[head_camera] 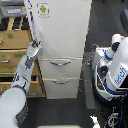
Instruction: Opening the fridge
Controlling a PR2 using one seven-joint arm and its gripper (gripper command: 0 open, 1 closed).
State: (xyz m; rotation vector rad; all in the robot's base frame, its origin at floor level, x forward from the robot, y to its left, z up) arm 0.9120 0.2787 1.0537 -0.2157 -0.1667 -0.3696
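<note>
White fridge (pixel 60 45): tall unit in the middle of the exterior view, big upper door with a little green android sticker (pixel 43 9) near the top, two drawers with curved silver handles (pixel 60 63) below. Door looks shut, no gap I can make out.

Gripper (pixel 35 48): right up at the door's edge on the exterior view's left, about where a long vertical handle (pixel 31 22) runs down that side.

Fingers: honestly can't tell if they're spread or clamped on the handle, way too blurry and small at this res.

Arm: reaches up from the bottom of the exterior view's left, squeezed between the fridge and the tan wooden cabinet (pixel 15 50).

Step, my guess: getting a hold on the handle before pulling.

Risk 1: if the hold is shallow, the door seal could win and the fingers just slide off on the pull.

Risk 2: a straight pull instead of following the door's arc could twist the wrist or pop the grasp.

Risk 3: the elbow sits close to the cabinet, so backing up might bump it.

Risk 4: second robot (pixel 117 65) stands near the fridge on the exterior view's right, with cables (pixel 86 75) on the floor beside it.
</note>
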